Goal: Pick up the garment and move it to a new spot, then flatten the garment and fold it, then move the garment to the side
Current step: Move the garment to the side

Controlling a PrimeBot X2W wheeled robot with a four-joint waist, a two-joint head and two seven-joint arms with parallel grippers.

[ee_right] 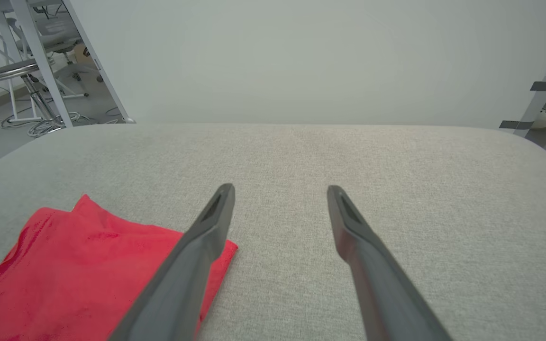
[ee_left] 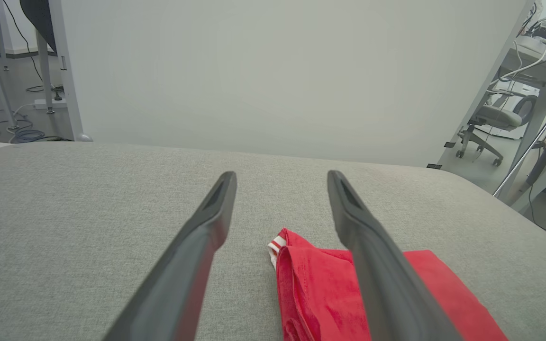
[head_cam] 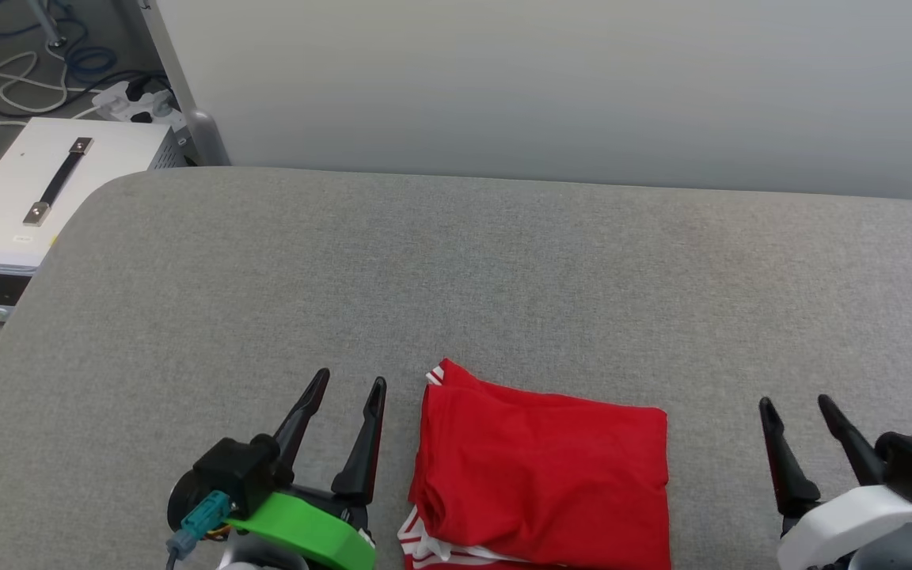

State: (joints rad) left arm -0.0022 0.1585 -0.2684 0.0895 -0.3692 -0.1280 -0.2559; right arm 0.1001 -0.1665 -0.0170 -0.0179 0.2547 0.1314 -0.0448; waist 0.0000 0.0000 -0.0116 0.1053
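The red garment [head_cam: 543, 475] lies folded into a compact rectangle on the grey padded table [head_cam: 456, 277], near its front edge, with red-white stripe trim peeking out at its left corners. No lettering shows. My left gripper [head_cam: 351, 383] stands open just left of the garment, apart from it; its wrist view has the garment [ee_left: 315, 289] partly behind the right finger. My right gripper [head_cam: 795, 404] is open to the right of the garment, a short gap away; the garment [ee_right: 78, 279] lies at the lower left of its wrist view. Both hold nothing.
A white box with a black handle [head_cam: 36, 198] stands beside the table's left edge, with cables and a power strip [head_cam: 135, 103] on the floor behind it. A pale wall panel [head_cam: 551, 87] runs along the table's far edge. Bare grey surface spreads beyond the garment.
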